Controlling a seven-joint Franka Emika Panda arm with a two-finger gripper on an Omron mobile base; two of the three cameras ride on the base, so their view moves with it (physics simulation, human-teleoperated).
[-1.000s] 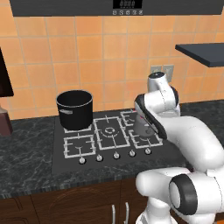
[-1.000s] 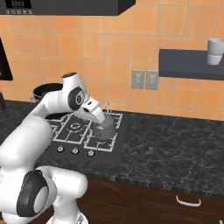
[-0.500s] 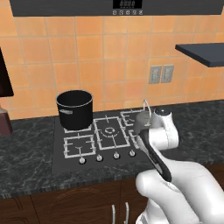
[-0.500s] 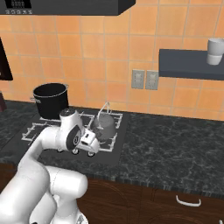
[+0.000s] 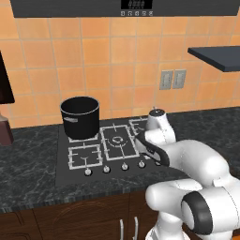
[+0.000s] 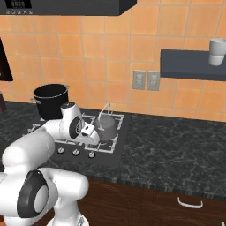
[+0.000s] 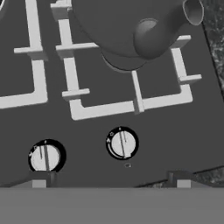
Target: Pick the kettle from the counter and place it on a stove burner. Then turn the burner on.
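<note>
The small grey kettle (image 6: 107, 128) stands upright on the front right burner of the stove (image 6: 120, 149), its thin handle arched over it. In the hand view its rounded body (image 7: 114, 27) and spout (image 7: 193, 11) lie at the top, over the white burner grate (image 7: 136, 99). My gripper (image 7: 109, 179) is open and holds nothing, its fingertips (image 7: 39, 178) far apart. It hovers low over the stove's front knobs, with one knob (image 7: 121, 143) just ahead of it between the fingers and another knob (image 7: 45, 156) to the left. From the right base view, the gripper (image 6: 94, 137) is just left of the kettle.
A tall black pot (image 5: 80, 117) sits on the back left burner. The dark marbled counter (image 5: 28, 173) runs both ways from the stove. A dark shelf (image 6: 194, 70) holding a white cup (image 6: 217, 51) hangs at the upper right, and wall outlets (image 6: 146, 80) sit behind the stove.
The arm has swung down from above the kettle to the stove's front edge, so the hand now hangs low over the knobs. The kettle stays on its burner.
</note>
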